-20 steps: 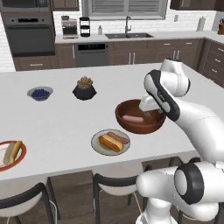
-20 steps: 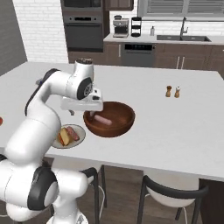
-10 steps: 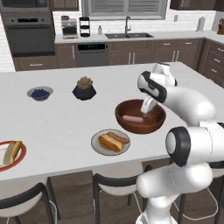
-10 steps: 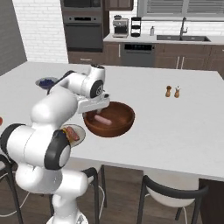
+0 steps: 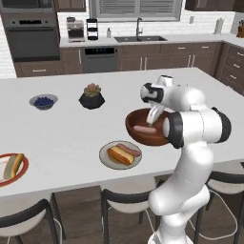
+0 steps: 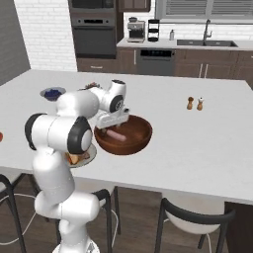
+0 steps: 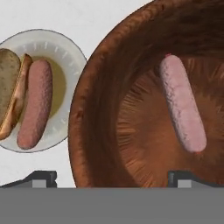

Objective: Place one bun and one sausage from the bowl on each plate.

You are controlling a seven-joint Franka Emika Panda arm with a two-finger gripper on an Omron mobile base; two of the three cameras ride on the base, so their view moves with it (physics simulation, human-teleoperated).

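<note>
The reddish-brown bowl (image 5: 151, 127) (image 6: 124, 135) (image 7: 109, 105) stands on the island counter with one pink sausage (image 5: 144, 129) (image 6: 117, 133) (image 7: 183, 103) lying in it. My gripper (image 5: 153, 114) (image 6: 114, 121) (image 7: 113, 179) hangs open just above the bowl's inside, with nothing between its fingers. The pale grey plate (image 5: 106, 157) (image 7: 65, 52) next to the bowl carries a bun (image 5: 119, 156) (image 7: 11, 92) and a sausage (image 5: 128, 149) (image 7: 35, 103). My arm hides most of that plate (image 6: 85, 157) in the right base view. The orange-rimmed plate (image 5: 21, 174) at the counter's left edge holds a bun (image 5: 13, 164).
A small grey bowl of blue berries (image 5: 44, 101) (image 6: 52, 92) and a black plant pot (image 5: 91, 96) stand farther back on the counter. Two shakers (image 6: 195, 103) stand to the right of the bowl. Stools line the counter's near edge.
The arm's elbow has swung in over the base and stands more upright. The gripper has stayed open over the bowl, shifting slightly left.
</note>
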